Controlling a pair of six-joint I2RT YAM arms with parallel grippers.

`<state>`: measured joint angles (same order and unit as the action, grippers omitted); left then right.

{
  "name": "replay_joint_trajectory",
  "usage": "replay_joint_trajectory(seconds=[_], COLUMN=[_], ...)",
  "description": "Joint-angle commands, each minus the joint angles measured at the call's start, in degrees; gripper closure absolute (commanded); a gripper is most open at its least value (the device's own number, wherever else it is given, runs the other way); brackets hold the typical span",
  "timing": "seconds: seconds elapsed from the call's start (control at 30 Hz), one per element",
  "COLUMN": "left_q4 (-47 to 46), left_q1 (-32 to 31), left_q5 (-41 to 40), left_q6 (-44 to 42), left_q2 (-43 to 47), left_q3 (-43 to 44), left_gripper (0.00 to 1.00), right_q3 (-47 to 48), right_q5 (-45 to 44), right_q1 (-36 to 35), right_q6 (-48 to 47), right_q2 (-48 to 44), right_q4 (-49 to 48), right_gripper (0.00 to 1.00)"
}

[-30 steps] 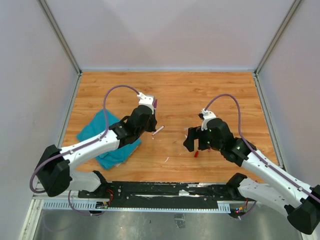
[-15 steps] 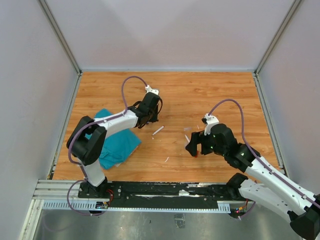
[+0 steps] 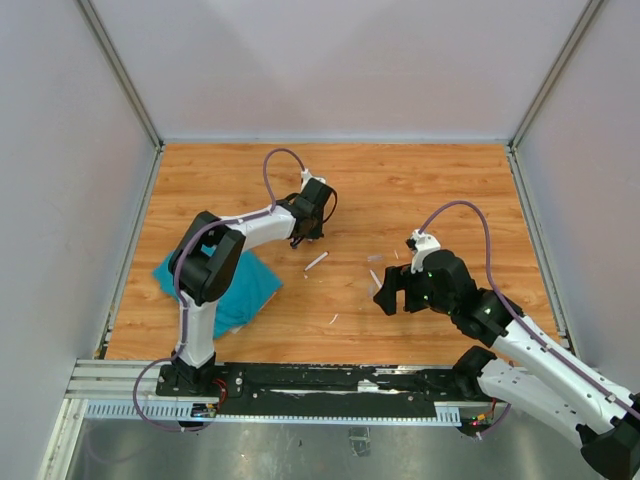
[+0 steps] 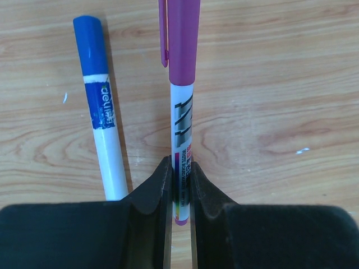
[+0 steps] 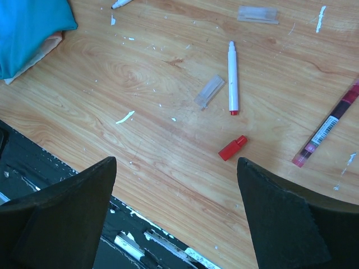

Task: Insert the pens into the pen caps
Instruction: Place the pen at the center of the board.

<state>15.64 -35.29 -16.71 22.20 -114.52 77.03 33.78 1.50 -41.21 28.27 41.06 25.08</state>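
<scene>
In the left wrist view my left gripper (image 4: 179,168) is shut on the white barrel of a pen with a purple cap (image 4: 182,73) on it, held just over the wood. A blue-capped pen (image 4: 101,112) lies beside it on the left. From above, that gripper (image 3: 312,222) is at the middle-left of the table. My right gripper (image 5: 176,162) hangs open and empty above the table. A loose red cap (image 5: 232,148) lies just beyond its right finger. Farther off lie a white pen with a red tip (image 5: 232,77) and a clear cap (image 5: 208,91).
A teal cloth (image 3: 245,285) lies at the near left. A dark red pen (image 5: 330,124) lies to the right, another clear cap (image 5: 257,14) farther out, and a white pen (image 3: 316,261) in the middle. The black base rail (image 5: 84,216) runs along the near edge.
The left arm has swung its gripper farther out and down, still shut on the purple-capped pen. The right gripper has shifted slightly nearer and stays open.
</scene>
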Motion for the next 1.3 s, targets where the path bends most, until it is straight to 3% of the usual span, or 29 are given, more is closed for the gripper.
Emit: replay_joint_trajectory(seconds=[0.0, 0.47, 0.77, 1.0, 1.27], left_q4=[1.4, 2.8, 3.0, 2.8, 3.1], left_q1=[1.0, 1.4, 1.3, 1.3, 1.4], left_q5=[-0.3, -1.5, -2.4, -2.0, -3.0], left_q6=[1.1, 1.1, 1.2, 1.3, 1.3], left_q2=[-1.0, -3.8, -3.9, -3.7, -3.6], left_q3=[1.2, 2.7, 2.3, 2.0, 2.0], left_gripper=[0.92, 0.83, 0.7, 0.69, 0.78], right_q3=[-0.5, -1.0, -0.6, -0.3, -0.4], right_q5=[-1.1, -1.4, -0.7, -0.6, -0.6], right_q1=[0.4, 0.4, 0.4, 0.4, 0.4], right_q6=[0.2, -0.2, 0.0, 0.3, 0.5], right_q2=[-1.0, -2.2, -1.1, -0.9, -1.1], right_q4=[1.6, 2.4, 2.3, 2.5, 2.5], right_gripper=[0.12, 0.12, 0.12, 0.12, 0.12])
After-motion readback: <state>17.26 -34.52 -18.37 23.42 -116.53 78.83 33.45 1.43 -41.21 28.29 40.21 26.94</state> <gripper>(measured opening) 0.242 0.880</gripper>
